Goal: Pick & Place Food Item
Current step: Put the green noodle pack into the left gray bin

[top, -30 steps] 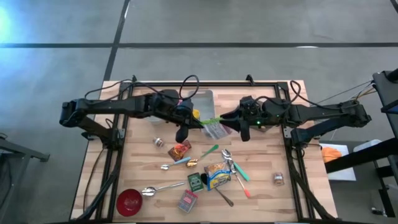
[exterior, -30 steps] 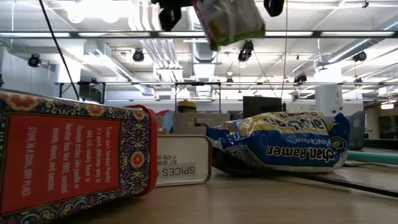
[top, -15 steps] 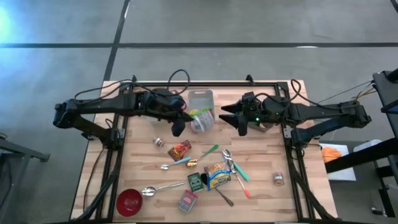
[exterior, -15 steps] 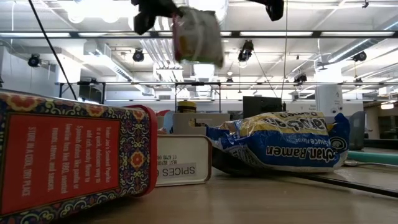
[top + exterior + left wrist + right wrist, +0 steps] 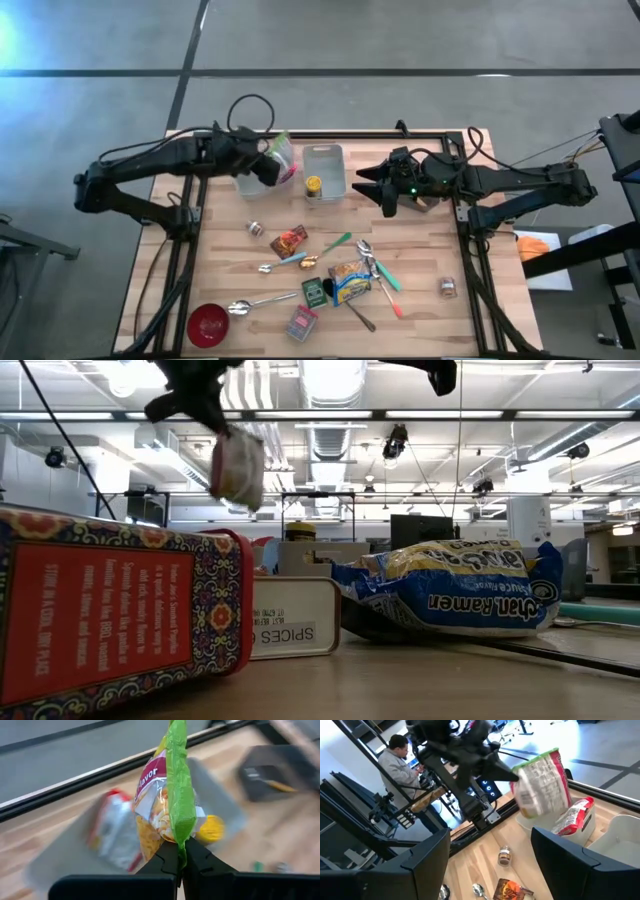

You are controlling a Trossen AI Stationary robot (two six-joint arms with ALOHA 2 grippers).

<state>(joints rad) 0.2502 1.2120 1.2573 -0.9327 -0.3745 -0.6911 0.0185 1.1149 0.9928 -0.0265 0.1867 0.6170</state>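
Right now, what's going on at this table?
The left claw is shut on the green edge of a snack bag, holding it in the air above a clear bin at the back of the table. That bin already has a red packet in it. The right claw hangs open and empty beside the neighbouring bin. Spoons, tins and packets lie scattered nearer the front.

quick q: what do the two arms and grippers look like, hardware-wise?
Both arms are dark, jointed links with black cables looping off them. The left gripper has two slim black fingers. The right gripper has broad, flat, matte-black fingers. A small green light glows on the right arm's wrist.
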